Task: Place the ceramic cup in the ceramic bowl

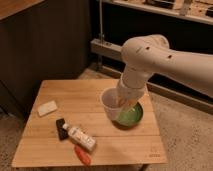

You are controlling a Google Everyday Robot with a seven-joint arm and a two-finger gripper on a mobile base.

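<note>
Holding ceramic cup (111, 104), pincer (126, 101) clamped, over ceramic bowl (135, 116)

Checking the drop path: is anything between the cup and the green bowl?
Nothing visible does. The gripper, shut on the ceramic cup at its rim, holds it just above the left edge of the ceramic bowl. The bottle lies apart, further left on the table.

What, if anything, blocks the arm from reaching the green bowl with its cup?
Probably nothing, so yes. The gripper, shut on the cup, hangs right at the bowl, and what shows of the bowl's inside looks empty. The bottle lies well off to the side.
</note>
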